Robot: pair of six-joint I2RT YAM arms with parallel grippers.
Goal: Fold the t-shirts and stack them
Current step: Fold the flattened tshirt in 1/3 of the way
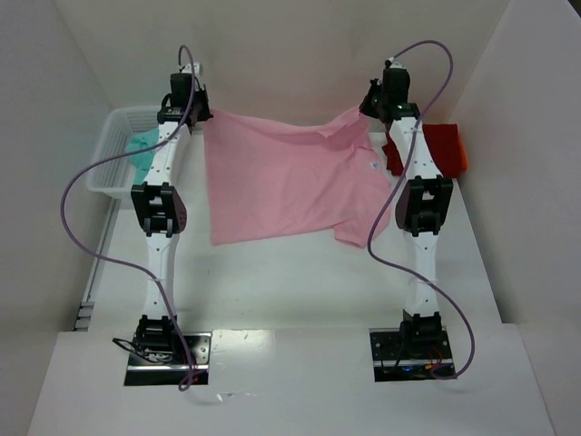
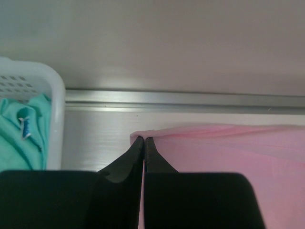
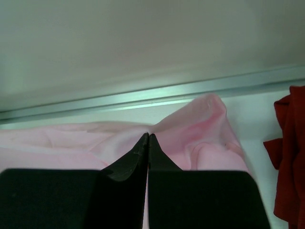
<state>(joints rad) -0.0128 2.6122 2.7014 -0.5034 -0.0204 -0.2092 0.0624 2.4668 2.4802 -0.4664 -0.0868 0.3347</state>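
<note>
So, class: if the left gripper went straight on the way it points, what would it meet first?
The left gripper, shut on the pink t-shirt, would probably meet bare table, then the metal rail below the back wall; depth is unclear. The basket lies off to its left.

The middle t-shirt (image 1: 281, 182) is held up by its top edge in both grippers; left of it, a basket (image 1: 102, 173) holds a second t-shirt (image 1: 141, 150); a third t-shirt (image 1: 440, 145) lies right.
</note>
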